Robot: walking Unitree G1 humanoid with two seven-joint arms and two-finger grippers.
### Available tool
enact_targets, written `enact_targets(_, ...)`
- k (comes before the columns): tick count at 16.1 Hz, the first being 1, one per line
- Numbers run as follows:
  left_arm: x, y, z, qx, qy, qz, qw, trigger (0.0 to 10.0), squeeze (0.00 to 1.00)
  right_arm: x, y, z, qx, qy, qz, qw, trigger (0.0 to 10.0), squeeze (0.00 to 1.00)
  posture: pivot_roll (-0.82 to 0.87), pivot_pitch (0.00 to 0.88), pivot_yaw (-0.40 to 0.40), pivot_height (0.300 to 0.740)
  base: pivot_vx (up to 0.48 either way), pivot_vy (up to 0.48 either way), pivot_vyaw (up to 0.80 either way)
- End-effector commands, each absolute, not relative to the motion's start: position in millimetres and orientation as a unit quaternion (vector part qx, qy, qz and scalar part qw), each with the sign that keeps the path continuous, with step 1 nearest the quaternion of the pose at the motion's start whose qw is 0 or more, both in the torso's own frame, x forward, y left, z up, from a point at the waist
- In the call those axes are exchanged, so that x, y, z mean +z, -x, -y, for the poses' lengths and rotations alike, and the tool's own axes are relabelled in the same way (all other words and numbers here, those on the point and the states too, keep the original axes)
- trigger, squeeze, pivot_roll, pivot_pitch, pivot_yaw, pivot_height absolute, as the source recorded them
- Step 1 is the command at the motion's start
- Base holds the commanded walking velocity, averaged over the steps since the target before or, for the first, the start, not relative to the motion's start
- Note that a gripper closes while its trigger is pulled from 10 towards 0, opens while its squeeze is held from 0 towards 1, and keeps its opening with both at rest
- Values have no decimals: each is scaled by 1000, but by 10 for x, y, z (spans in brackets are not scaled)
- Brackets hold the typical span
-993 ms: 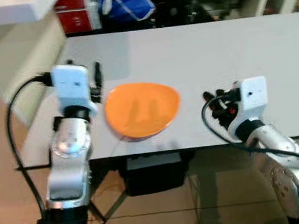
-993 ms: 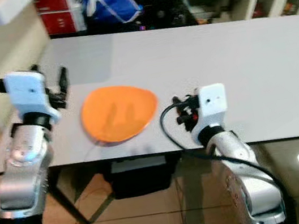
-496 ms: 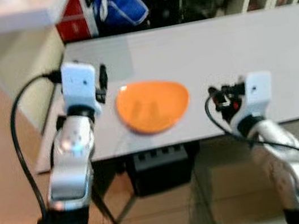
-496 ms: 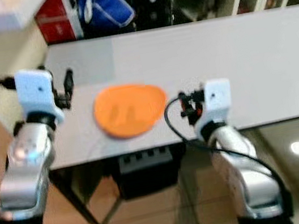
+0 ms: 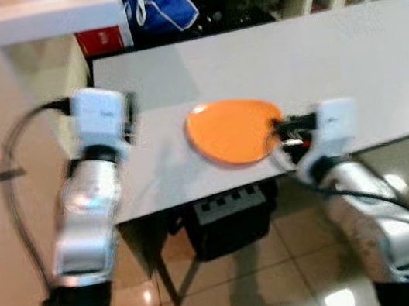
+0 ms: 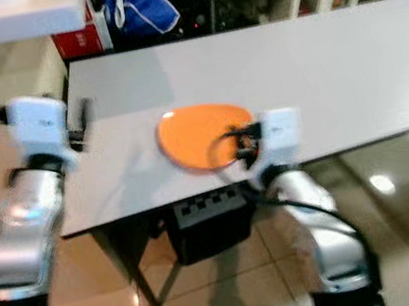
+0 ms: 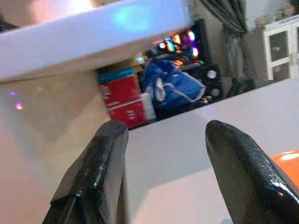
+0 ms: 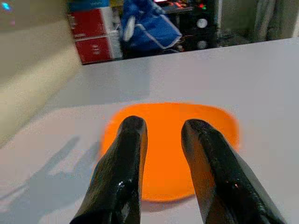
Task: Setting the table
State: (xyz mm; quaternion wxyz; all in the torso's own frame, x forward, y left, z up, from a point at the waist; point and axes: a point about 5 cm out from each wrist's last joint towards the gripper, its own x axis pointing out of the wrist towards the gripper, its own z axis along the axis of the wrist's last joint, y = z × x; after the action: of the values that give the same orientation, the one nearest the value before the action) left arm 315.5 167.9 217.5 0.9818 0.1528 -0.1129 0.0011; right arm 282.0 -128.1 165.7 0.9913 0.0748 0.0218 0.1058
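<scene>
The right gripper (image 8: pixel 161 175) hangs over the near edge of the table (image 5: pixel 344 51), its two black fingers a little apart and holding nothing, aimed at the orange plate (image 8: pixel 170 149) that lies flat just beyond their tips. The left gripper (image 7: pixel 168 172) is up at the table's left edge, fingers wide apart and empty, well clear of the plate.

Judging by how things lie, the setting has barely got going: one plate is down, near the front edge toward the left end, and the rest of the grey top is bare. No cutlery, cup or second plate is on the table, so most of the work looks to be ahead.

The head views, somewhat blurred, take in both silver arms, the plate (image 5: pixel 232 129), the tiled floor (image 5: pixel 235 289) and a dark box (image 5: pixel 227 216) under the table. The right wrist view gives what they cannot: the narrow gap between the fingers and the plate straight ahead. The left wrist view shows a sliver of the plate's rim, plus a blue bag (image 7: pixel 170 88) and red boxes (image 7: pixel 124 100) past the far side of the table.
</scene>
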Motion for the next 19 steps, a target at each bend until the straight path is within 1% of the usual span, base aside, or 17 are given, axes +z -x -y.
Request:
enact_targets(1, 2196, -3165, -1587, -14, -153, 115, 981, 10000, 0, 1672, -2836, 1384, 85, -65, -17, 994, 10000, 0, -13, 0, 8, 740, 0, 439, -431)
enact_targets(3, 2197, -3158, -1579, -15, -153, 116, 981, 10000, 0, 1671, -2836, 1381, 86, -65, -17, 994, 10000, 0, -11, 0, 7, 740, 0, 441, -425)
enact_targets(12, 2165, -3122, -1533, -23, -152, 113, 982, 10000, 0, 1654, -2823, 1348, 104, -49, -19, 993, 10000, 0, -10, 0, 6, 740, 0, 445, 0)
enact_targets(19, 2167, -3123, -1538, -20, -151, 113, 982, 10000, 0, 1637, -2824, 1365, 95, -52, -24, 994, 10000, 0, -12, 0, 7, 740, 0, 449, 0)
